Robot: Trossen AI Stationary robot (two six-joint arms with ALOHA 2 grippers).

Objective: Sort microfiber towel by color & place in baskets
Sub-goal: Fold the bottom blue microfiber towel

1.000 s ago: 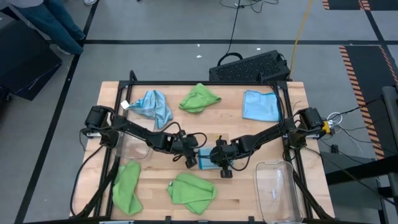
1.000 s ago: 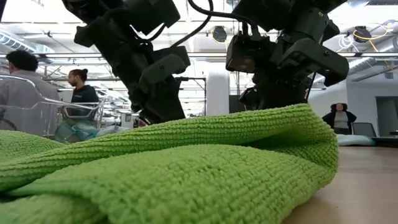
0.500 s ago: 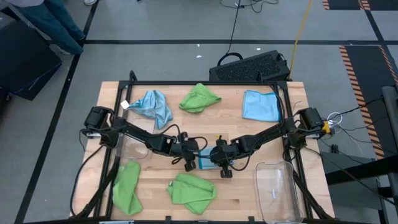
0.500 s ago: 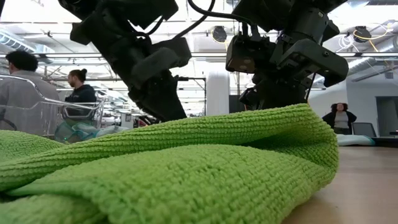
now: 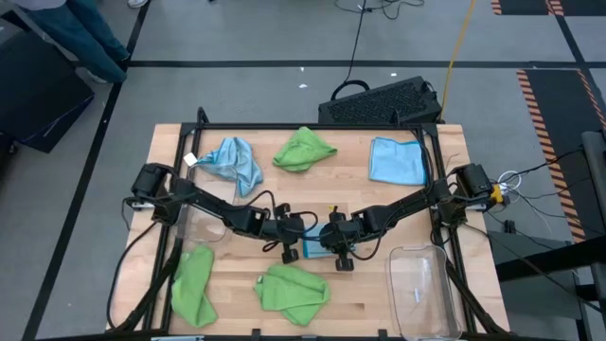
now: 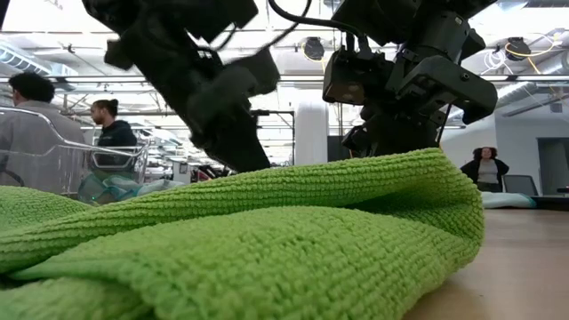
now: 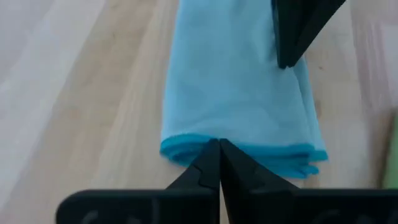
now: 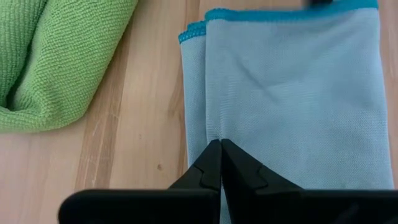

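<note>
Lying folded near the middle of the desk, a light blue towel is pinched from both ends: the left end effector is clenched on one hemmed edge, and the right end effector is clenched on the opposite edge, the two arms meeting over it from either side. Just beside it, toward the front edge, sits a bunched green towel, the same one that fills the foreground of the low view. Another green towel lies by the front left corner. Along the back edge are a crumpled blue towel on the left, a green towel in the middle, and a flat blue towel toward the right. One clear basket sits at the front right corner; a second clear basket is at the left edge under the left arm. Beyond the desk's back edge, a black crate rests on the floor. People stand in the room behind.
</note>
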